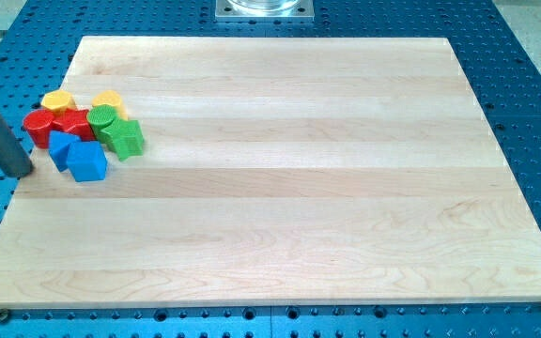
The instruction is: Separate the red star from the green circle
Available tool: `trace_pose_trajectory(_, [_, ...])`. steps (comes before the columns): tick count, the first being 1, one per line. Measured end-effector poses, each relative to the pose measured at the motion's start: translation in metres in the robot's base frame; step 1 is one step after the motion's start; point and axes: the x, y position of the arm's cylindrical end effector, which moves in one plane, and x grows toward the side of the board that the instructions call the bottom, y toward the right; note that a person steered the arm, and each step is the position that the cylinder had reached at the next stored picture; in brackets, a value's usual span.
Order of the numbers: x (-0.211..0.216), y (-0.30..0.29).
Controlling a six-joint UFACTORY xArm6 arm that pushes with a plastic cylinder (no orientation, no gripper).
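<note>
Pale wood board (280, 188) on blue pegboard. Rod tip (22, 174) bare, touching nothing, just off the cluster. Red star (71, 123) to its right and slightly up, wedged against green circle (102, 117). Looks light, stiff, slippery; push its flank, not the points.

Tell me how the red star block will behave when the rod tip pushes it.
The red star block looks rigid and flat-bottomed, so it should slide rather than roll. It sits packed against the green circle block and other blocks, so they will likely move together. My tip is at the cluster's left.
</note>
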Motion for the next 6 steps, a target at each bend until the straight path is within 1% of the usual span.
trace_pose_trajectory(2, [-0.096,0.0])
trace_pose_trajectory(3, [-0.128,0.0])
trace_pose_trajectory(4, [-0.14,0.0])
trace_pose_trajectory(5, [-0.134,0.0])
trace_pose_trajectory(6, [-0.122,0.027])
